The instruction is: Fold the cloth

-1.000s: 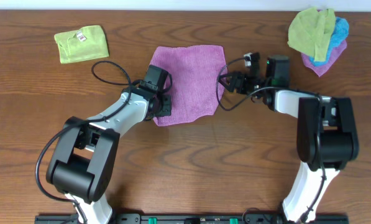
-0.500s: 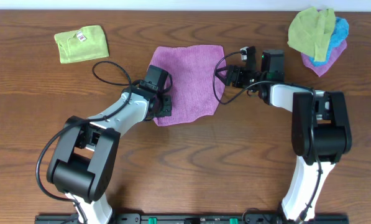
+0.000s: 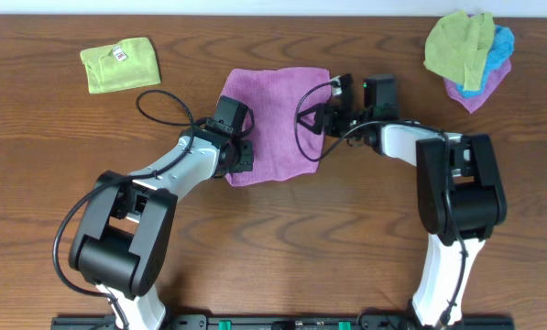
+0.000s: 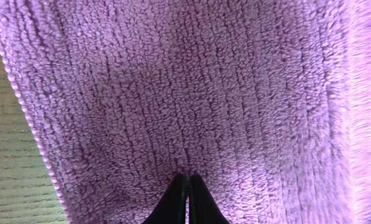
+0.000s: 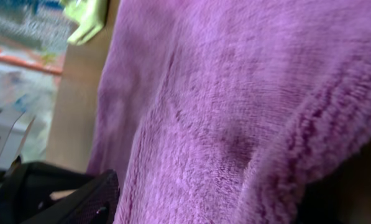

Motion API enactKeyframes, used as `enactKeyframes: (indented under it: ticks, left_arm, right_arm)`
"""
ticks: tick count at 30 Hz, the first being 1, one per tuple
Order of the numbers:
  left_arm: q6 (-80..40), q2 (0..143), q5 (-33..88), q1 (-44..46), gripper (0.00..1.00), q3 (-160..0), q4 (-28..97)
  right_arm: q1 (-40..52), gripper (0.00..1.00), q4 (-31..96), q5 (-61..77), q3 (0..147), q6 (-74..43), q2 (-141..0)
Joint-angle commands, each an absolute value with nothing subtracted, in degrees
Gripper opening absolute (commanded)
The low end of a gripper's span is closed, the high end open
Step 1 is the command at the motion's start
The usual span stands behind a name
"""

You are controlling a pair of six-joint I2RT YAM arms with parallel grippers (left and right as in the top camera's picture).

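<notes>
A purple cloth (image 3: 278,110) lies spread on the wooden table in the overhead view. My left gripper (image 3: 243,154) rests on its lower left part. In the left wrist view its fingertips (image 4: 186,178) are pressed together on top of the purple cloth (image 4: 191,87), with the cloth's left hem beside bare wood. My right gripper (image 3: 321,119) is at the cloth's right edge. In the right wrist view the purple cloth (image 5: 222,106) fills the frame and a thick fold of it sits between the dark fingers (image 5: 235,199), but this gripper is not yet shut on the cloth's right edge.
A folded green cloth (image 3: 119,64) lies at the back left. A pile of green, blue and purple cloths (image 3: 467,55) sits at the back right. Black cables loop beside both wrists.
My right gripper has moved left, from beside the cloth's right edge to over that edge. The left arm and the rest of the cloth have not moved.
</notes>
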State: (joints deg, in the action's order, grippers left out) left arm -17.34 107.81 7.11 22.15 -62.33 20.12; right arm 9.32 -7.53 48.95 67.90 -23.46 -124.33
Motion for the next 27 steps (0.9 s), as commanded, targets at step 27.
enactKeyframes:
  ticks: [27]
  left_arm:
    - [-15.2, 114.7, 1.3, 21.8, 0.06, -62.4, 15.5]
  right_arm:
    - [6.8, 0.69, 14.6, 62.6, 66.4, -22.5, -109.3]
